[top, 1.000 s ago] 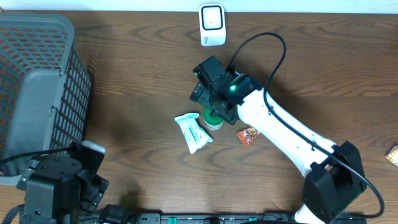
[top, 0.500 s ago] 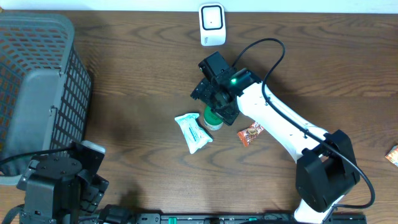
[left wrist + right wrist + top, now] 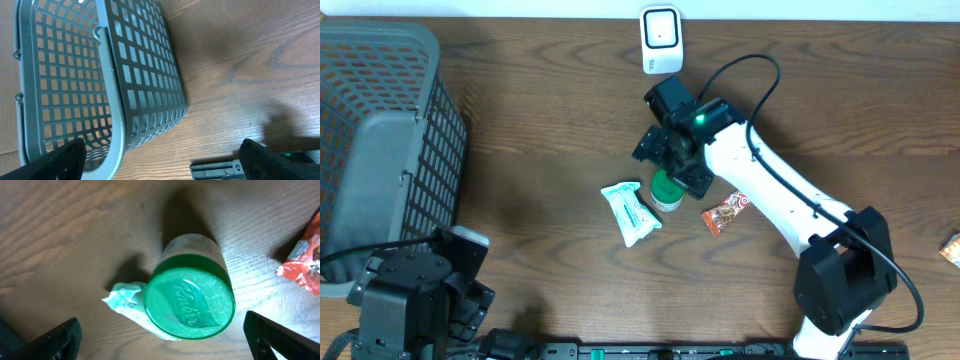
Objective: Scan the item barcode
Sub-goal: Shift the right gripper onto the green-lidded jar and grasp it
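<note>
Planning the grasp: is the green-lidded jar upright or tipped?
Upright. The jar shows its round green lid from straight above, base on the table.

On the tabletop we count one grey basket, one white scanner, one green-lidded jar, one white pouch, two snack wrappers, a red wrapper and an orange wrapper, and two robot arms, the left arm and the right arm.
</note>
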You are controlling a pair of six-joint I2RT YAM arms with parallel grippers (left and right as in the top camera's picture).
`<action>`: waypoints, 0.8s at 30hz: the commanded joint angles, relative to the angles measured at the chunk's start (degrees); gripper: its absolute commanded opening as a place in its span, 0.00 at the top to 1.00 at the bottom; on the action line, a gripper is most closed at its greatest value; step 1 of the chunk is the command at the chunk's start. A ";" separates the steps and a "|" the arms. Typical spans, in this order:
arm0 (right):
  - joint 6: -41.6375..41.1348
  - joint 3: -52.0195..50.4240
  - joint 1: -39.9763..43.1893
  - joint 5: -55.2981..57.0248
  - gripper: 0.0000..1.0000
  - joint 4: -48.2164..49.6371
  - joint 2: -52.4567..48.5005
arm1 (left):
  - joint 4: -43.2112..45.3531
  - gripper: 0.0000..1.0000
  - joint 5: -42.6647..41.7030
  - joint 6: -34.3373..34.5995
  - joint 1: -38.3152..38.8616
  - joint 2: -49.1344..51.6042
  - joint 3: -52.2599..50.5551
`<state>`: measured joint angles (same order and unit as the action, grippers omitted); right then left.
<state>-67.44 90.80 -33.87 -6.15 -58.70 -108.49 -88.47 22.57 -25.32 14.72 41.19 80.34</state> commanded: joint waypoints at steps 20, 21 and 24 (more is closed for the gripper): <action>1.09 -4.28 0.35 3.06 0.01 2.21 -3.32 | -0.02 0.02 -0.09 0.55 -0.24 0.00 0.35; 1.09 -4.31 0.35 2.99 0.01 2.40 -4.13 | 0.00 0.02 -0.09 0.52 -0.24 0.00 0.35; 1.11 -4.31 0.33 2.36 0.01 2.56 -6.25 | 0.00 0.02 -0.09 0.55 -0.24 0.00 0.35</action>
<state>-66.89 87.18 -33.54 -4.05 -56.23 -112.18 -88.49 22.57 -25.34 14.72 41.19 80.34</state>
